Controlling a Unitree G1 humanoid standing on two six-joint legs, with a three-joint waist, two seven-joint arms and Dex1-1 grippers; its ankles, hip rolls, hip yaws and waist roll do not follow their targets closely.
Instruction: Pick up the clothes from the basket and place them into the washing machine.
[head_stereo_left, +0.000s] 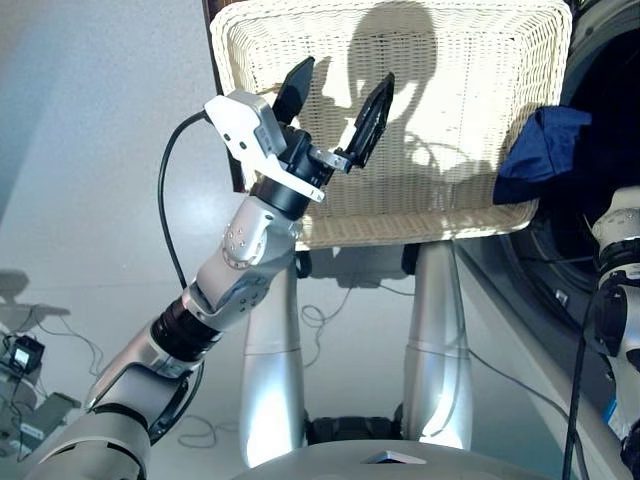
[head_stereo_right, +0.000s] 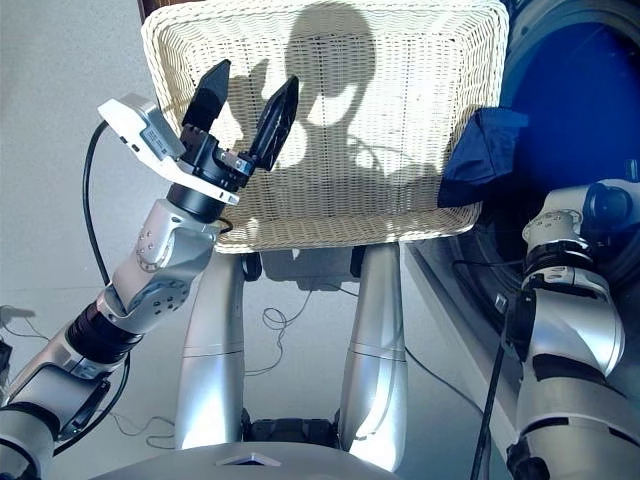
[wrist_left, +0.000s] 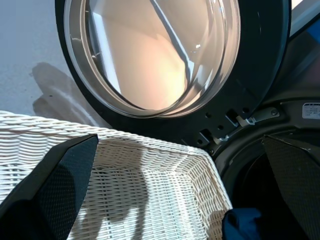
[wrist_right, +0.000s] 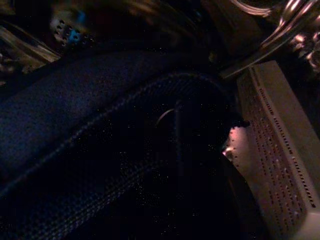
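over basket (head_stereo_left: 400, 120) right rim: navy garment (head_stereo_left: 545, 150) draped.

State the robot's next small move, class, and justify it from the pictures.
Probably push the navy cloth deeper into the washing machine: it drapes over the basket rim at the porthole side, the basket otherwise looks bare, and the left gripper hovers open, holding nothing.

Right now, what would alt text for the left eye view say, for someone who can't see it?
The robot's left gripper hovers with its two black fingers spread open above a rectangular cream-white woven wicker basket. The basket looks empty except for a crumpled navy blue garment draped over its right edge, next to the dark grey washing machine.
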